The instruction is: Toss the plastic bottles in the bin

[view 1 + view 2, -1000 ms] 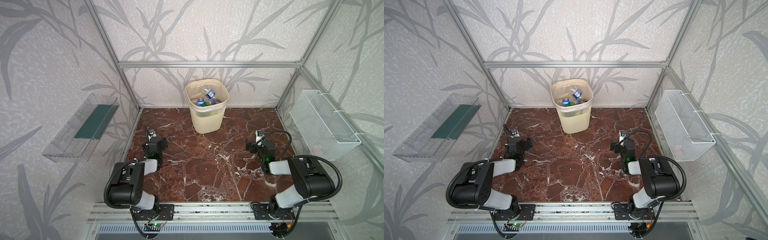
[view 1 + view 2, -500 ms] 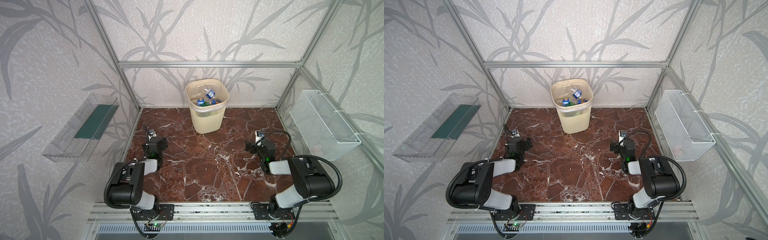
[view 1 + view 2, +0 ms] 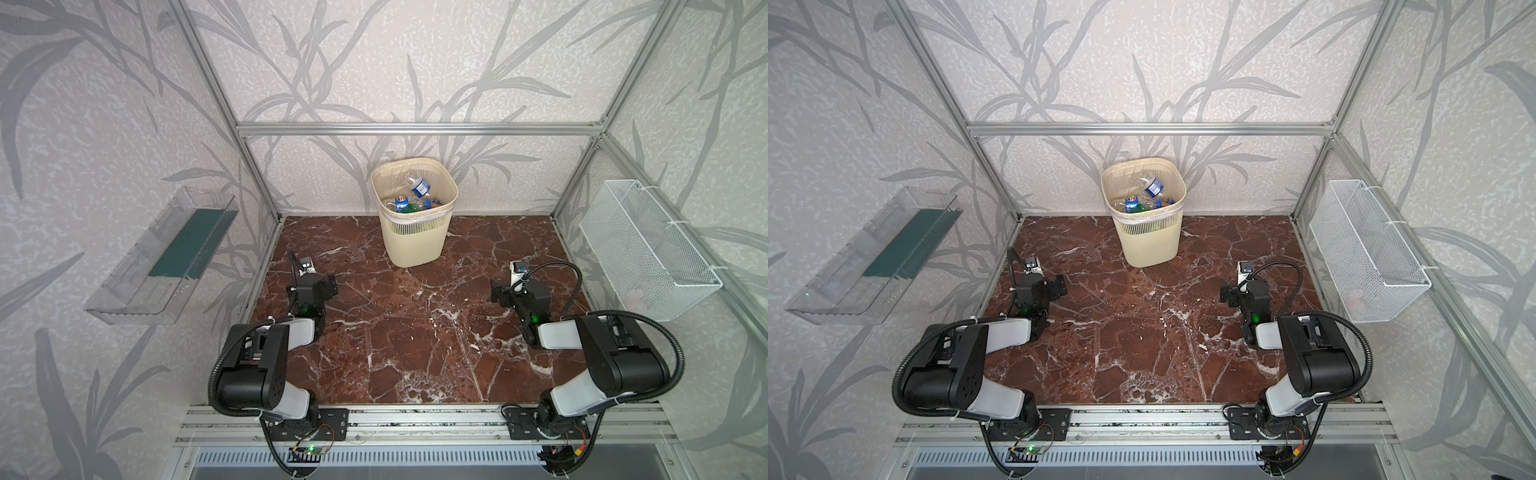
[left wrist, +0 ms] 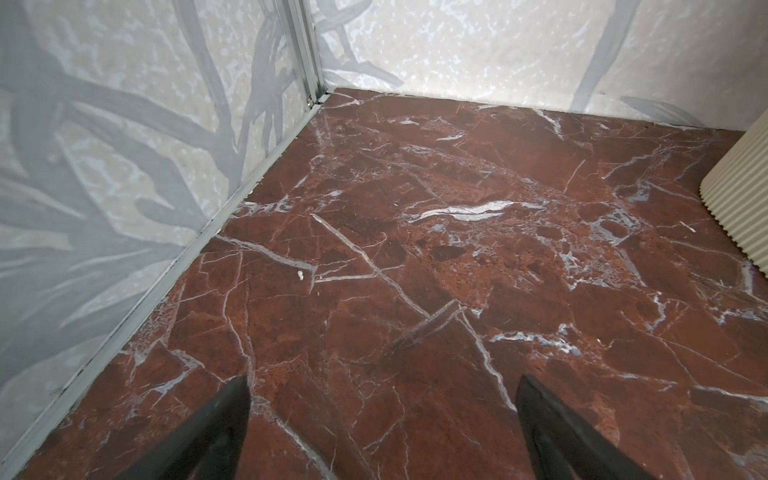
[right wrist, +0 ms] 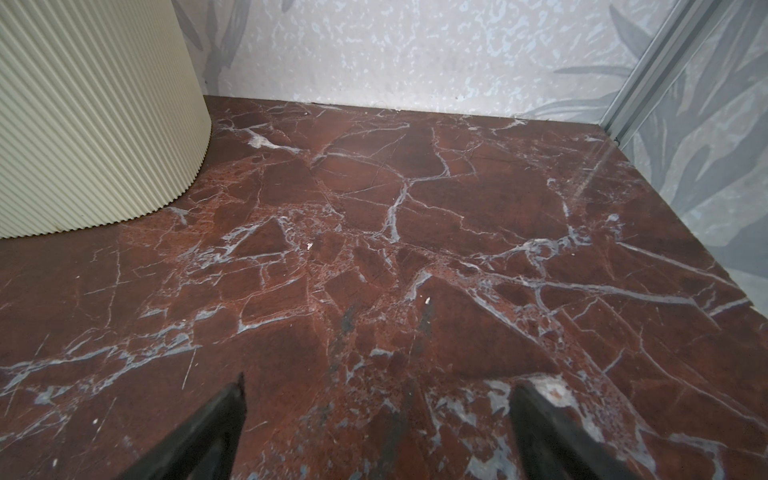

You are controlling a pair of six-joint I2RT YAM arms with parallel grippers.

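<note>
Plastic bottles [image 3: 417, 198] lie heaped inside the bin [image 3: 415, 245], clear and green ones with blue labels visible in both top views. The bin stands upright at the back of the red marble surface [image 3: 415, 332], close to the rear wall. The left gripper [image 4: 384, 380] hangs low near the left wall, its jaws spread wide with nothing between them. The right gripper [image 5: 379, 384] is over on the opposite side, jaws just as wide and empty. Both face the back wall, well apart from the bin.
</note>
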